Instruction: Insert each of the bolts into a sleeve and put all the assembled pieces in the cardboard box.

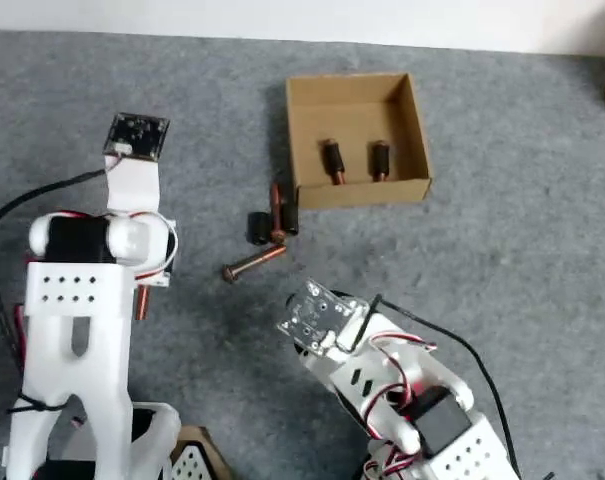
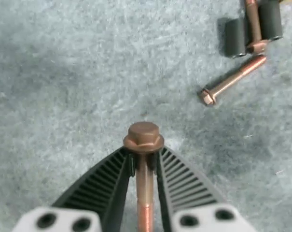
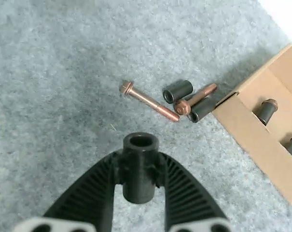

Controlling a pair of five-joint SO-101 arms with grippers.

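Left fingers (image 2: 107, 179) around bolt (image 2: 144, 140) shank, right fingers (image 3: 182, 183) around sleeve (image 3: 140, 166)

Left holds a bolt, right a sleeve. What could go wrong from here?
1. The left pincer grips the bolt just below its head, shank running back inside the grip; mating with the sleeve in the right pincer may be blocked or skewed.
2. Loose bolts and loose sleeves crowd the cardboard box front wall; a pass there could scatter them.

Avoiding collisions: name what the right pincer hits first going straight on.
Likely the loose bolt lying on the mat ahead of the right pincer and its sleeve; depth is unclear.
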